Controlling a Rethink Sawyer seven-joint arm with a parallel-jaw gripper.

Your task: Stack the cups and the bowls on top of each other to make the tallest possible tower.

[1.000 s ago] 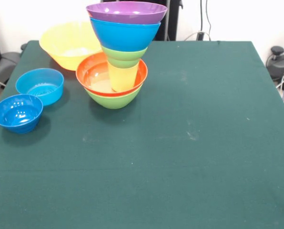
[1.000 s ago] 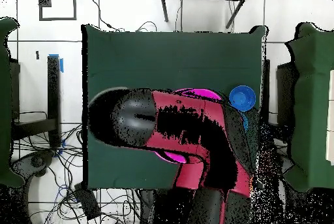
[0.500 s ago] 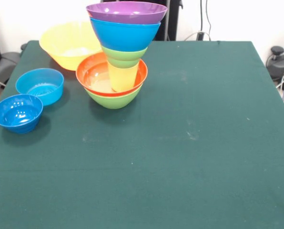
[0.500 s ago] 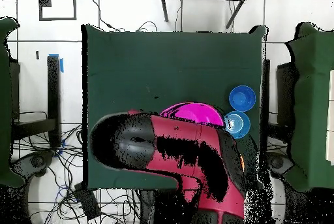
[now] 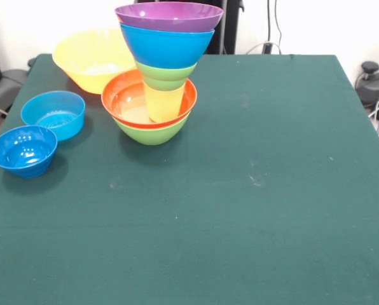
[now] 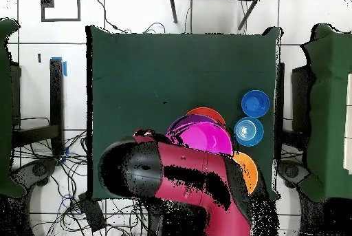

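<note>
Your tower (image 5: 162, 70) stands six pieces high on the table (image 5: 253, 190), purple bowl (image 5: 169, 16) topmost; no pincer shows in the front view.

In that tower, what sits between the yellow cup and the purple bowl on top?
In the front view, a small green bowl and, above it, a big blue bowl sit between the yellow cup and the purple bowl.

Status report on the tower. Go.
Gripper not visible in the front view; arm over the table. Tower standing: six pieces, purple bowl on top. Two blue bowls and the yellow-orange bowl loose on the table.
</note>
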